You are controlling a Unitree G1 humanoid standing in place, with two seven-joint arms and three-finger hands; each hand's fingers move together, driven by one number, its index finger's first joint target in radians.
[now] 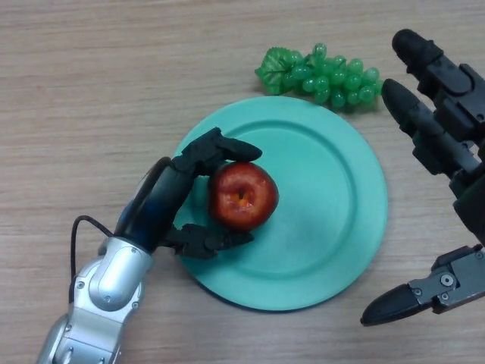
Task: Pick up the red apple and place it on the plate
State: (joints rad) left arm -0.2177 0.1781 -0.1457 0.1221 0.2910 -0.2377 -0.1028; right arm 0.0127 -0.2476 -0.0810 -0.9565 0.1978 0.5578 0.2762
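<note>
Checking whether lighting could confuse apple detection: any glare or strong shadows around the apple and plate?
Head view: the apple carries small bright highlights on its upper skin; the plate is evenly lit, with a soft shadow along its lower edge on the table; the left hand, curled round the apple, shades little; the grapes show faint sheen.

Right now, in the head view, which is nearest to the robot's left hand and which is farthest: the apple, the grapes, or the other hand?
1. Red apple: in the left hand, over the plate's left part.
2. Green grapes: beyond the plate's far rim.
3. Right hand: open, at the view's right edge.
</note>
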